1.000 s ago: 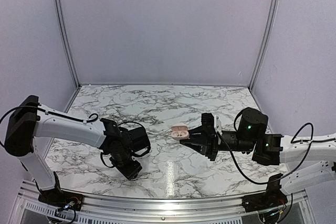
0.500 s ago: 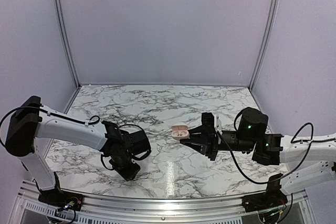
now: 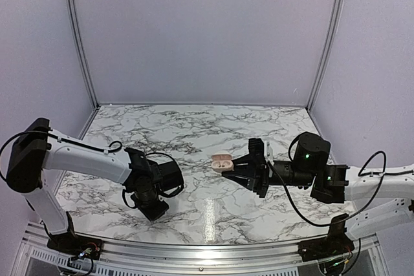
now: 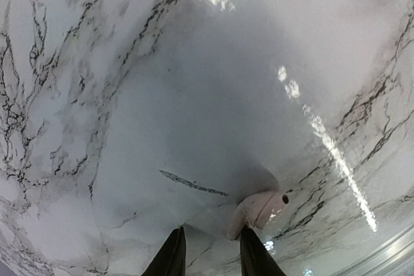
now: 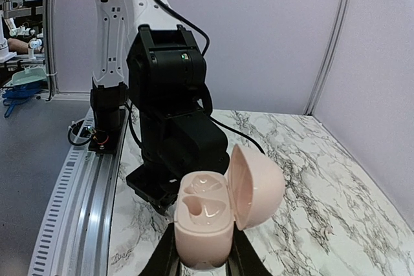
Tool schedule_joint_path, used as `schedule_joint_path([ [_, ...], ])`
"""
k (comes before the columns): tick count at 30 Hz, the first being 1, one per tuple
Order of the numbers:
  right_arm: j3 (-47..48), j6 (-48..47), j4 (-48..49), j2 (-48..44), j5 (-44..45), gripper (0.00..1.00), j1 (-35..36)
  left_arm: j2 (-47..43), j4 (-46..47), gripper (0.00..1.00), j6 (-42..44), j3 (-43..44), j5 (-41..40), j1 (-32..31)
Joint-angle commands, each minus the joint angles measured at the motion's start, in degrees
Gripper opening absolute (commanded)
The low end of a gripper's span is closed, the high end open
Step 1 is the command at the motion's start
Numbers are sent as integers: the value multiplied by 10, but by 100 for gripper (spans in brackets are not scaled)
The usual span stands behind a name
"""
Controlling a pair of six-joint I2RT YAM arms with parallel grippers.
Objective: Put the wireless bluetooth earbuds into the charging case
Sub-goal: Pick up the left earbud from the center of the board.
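Right wrist: charging case [image 5: 204, 224], lid open, sockets up for loading, is pinched by right gripper [image 5: 200, 258] over the table's [image 3: 194, 127] right side; left gripper [image 4: 213, 251], slightly spread, is lowered beside a pale piece [image 4: 259, 208], perhaps an earbud.

Premises: a robotics test cell within a laboratory. I stand bolted to an aluminium rail [image 3: 194, 248] at the near edge of a marble-patterned tabletop [image 3: 194, 127], with black cables [image 3: 291, 203] trailing loose above it. Plain pale wall panels [image 3: 207, 30], held in metal posts [image 3: 76, 37], close off three sides. My right wrist view shows a grey floor [image 5: 39, 159] outside the cell and a cluttered bench [image 5: 19, 37] beyond.
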Motion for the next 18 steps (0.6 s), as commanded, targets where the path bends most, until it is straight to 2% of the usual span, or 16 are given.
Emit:
schedule_joint_path([
  [1,16,10,-4,-10,-7,0,-5,-26,-57,32,48,25,18,-8],
  [10,15,15,-11,-25,-4,0,-5,28,-99,35,101,106,39,-9],
  [18,13,21,-24,-57,0,0,-5,82,-107,32,124,137,34,-6],
])
